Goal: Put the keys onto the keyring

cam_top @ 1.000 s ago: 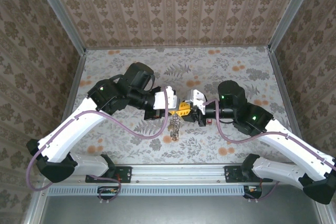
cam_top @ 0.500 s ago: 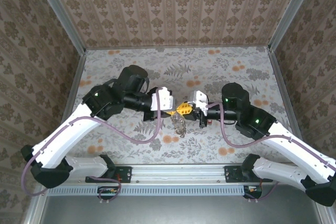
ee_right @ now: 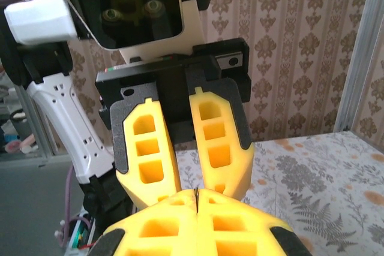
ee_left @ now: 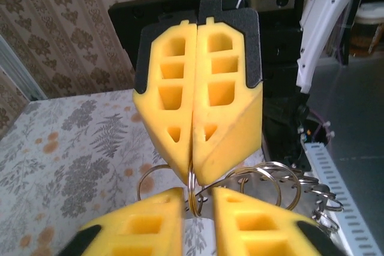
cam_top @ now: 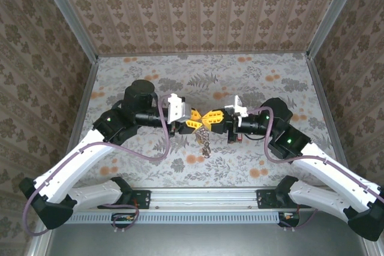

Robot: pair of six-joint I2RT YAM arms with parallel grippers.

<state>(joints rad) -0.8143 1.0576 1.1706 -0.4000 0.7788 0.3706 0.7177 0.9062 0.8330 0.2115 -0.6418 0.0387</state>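
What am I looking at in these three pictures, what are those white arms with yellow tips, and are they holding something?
These are two robot arms fixed at the near edge of a flower-patterned table. The yellow wedges are the fingers of each arm's two-finger hand. One picture looks down from above. The other two come from cameras on the wrists, so each shows its own fingers at the bottom and the other arm's hand facing it. In the overhead view the left hand and right hand meet tip to tip over the middle of the table. Between them hangs the keyring, a bunch of thin linked metal rings. The right hand is shut, pinching one ring. The left hand's fingers stand slightly apart around the same spot.
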